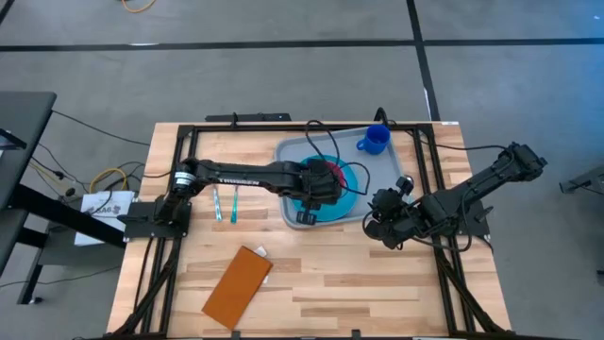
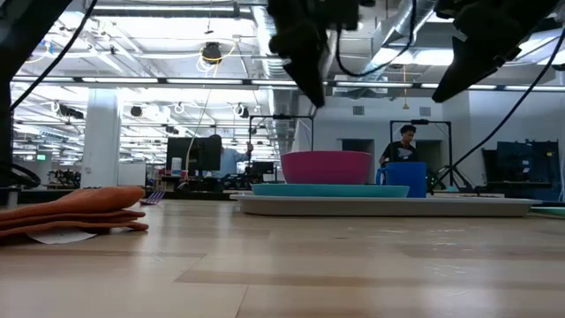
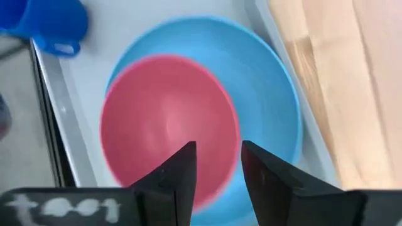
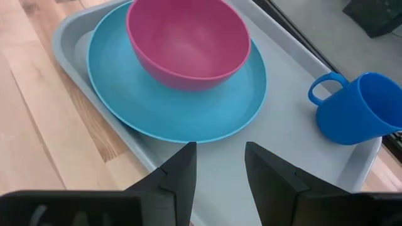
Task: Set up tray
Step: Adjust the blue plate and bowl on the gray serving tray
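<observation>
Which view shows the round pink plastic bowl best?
The right wrist view: the round pink plastic bowl shows clearly on the blue plate. Left wrist view blurs it, low view shows its side, high view hides it under the left arm.

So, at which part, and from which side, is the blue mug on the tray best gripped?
Probably the blue mug is best taken by its rim wall, from above: it stands upright and open-topped on the tray. Pinch away from its handle, which points toward the blue plate.

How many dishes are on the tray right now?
3: a blue plate on the tray, a pink bowl on that plate, and a blue mug beside them. None seems hidden.
</observation>
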